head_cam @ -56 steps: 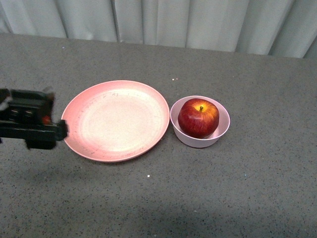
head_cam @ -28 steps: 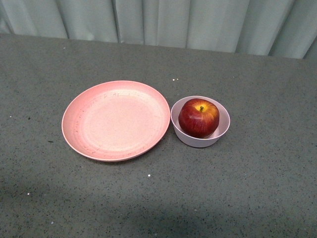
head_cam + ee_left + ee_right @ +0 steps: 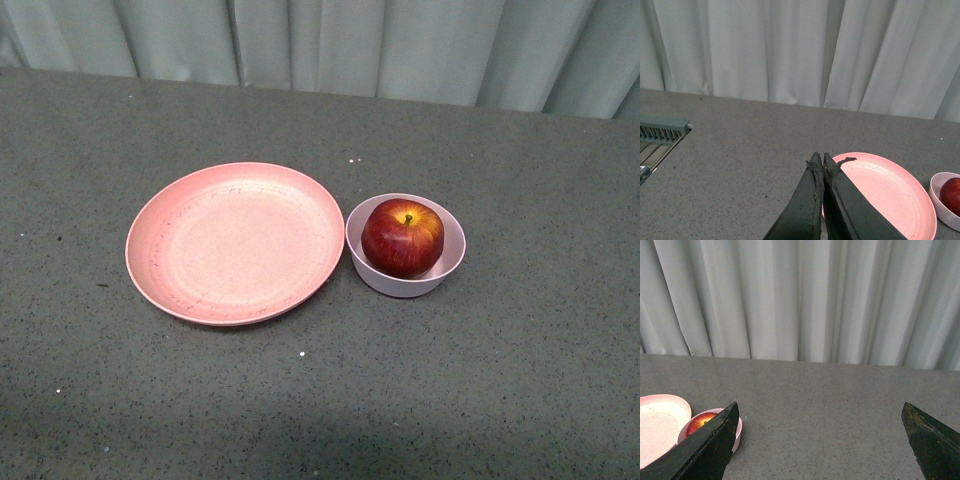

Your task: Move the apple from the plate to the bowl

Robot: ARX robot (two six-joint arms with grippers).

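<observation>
Apple [image 3: 402, 237] sits in bowl [image 3: 405, 246], stem up; plate [image 3: 235, 242] bare, just beside bowl; task looks complete. Left gripper [image 3: 821, 165], beside plate a second ago, now gone from front view (pulled back, fingers pressed together, empty); right gripper [image 3: 820, 425] spread wide, empty. Grey slatted object [image 3: 662, 132] far off, possibly rack; nothing obstructs.

No readable text, label, brand, number or sign is showing on anything in these pictures.
</observation>
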